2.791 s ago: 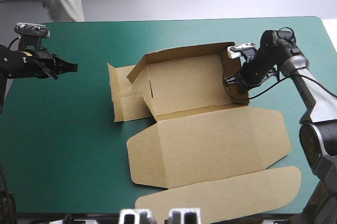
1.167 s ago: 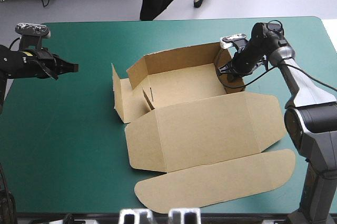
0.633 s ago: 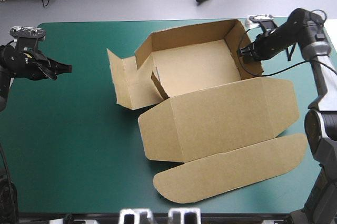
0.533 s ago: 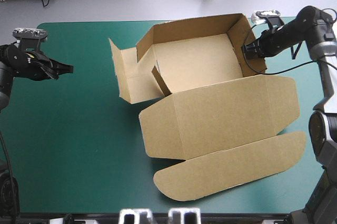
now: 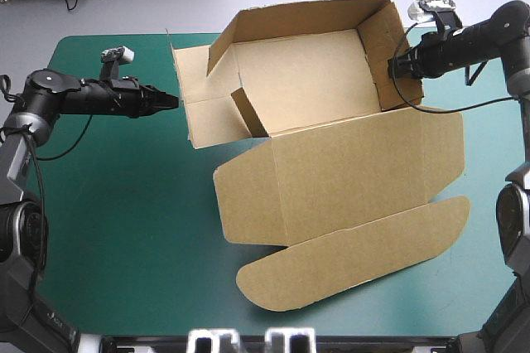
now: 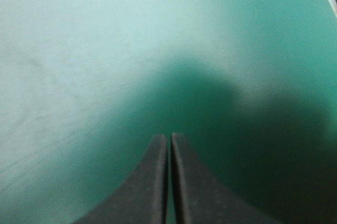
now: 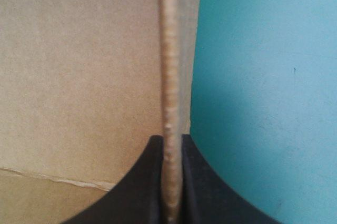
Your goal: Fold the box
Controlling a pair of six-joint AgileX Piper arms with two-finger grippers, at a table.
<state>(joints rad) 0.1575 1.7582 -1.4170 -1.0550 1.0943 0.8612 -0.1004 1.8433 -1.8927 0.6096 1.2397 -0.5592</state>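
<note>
A brown box (image 5: 331,179) lies on a table (image 5: 108,204) with a teal-green cover, toward the centre and right. Its far half forms an open tray. The far wall (image 5: 298,17) and the right wall (image 5: 383,46) stand up, and the far wall overlaps the table's far edge in the high view. On the tray's left the side panel (image 5: 192,113) is folded out, and a small flap (image 5: 248,114) leans inside the tray. The lid (image 5: 348,171) lies flat toward the near edge, with a long rounded tuck flap (image 5: 356,258) nearest of all.

The right gripper (image 5: 394,68) reaches in from the right and pinches the upper edge of the right wall. In its wrist view the board's edge runs straight up between the nearly closed black fingers, with brown board on one side and teal-green cover on the other.

The left gripper (image 5: 170,100) comes in from the left with its fingers pressed together, holding nothing. Its tip is just beside the folded-out side panel, but contact cannot be made out. Its wrist view shows only shadowed cover ahead.
</note>
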